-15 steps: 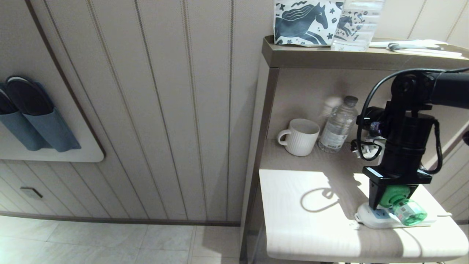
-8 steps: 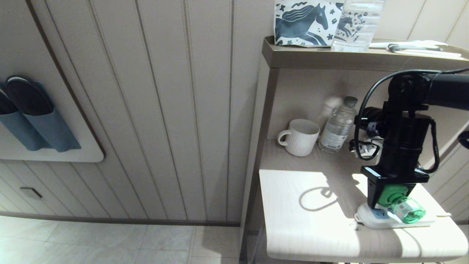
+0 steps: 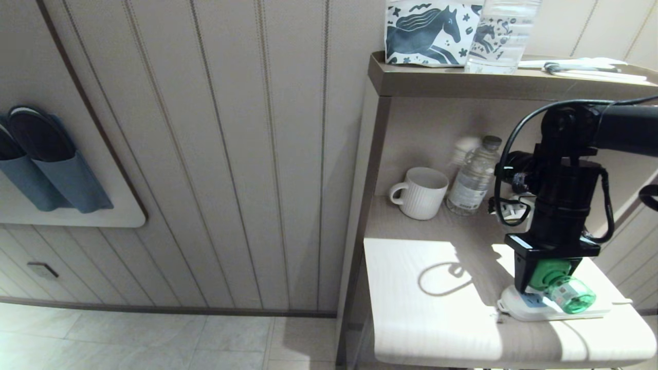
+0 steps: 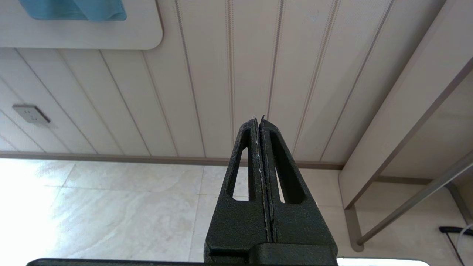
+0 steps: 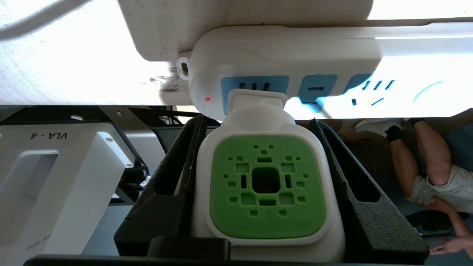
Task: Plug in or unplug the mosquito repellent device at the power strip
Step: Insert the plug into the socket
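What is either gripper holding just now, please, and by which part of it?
The right gripper holds the mosquito repellent device by the two sides of its white-and-green head, over the power strip. The left gripper is shut on nothing.

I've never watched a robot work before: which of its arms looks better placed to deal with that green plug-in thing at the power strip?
The right. Its right gripper already clasps the mosquito repellent device, whose plug meets the end socket of the power strip. The left gripper is shut and empty, pointing at the wall and floor.

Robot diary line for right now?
right end effector: grips green-white plug-in repellent device | device: at long white plastic power strip end socket | left end effector: shut, idle
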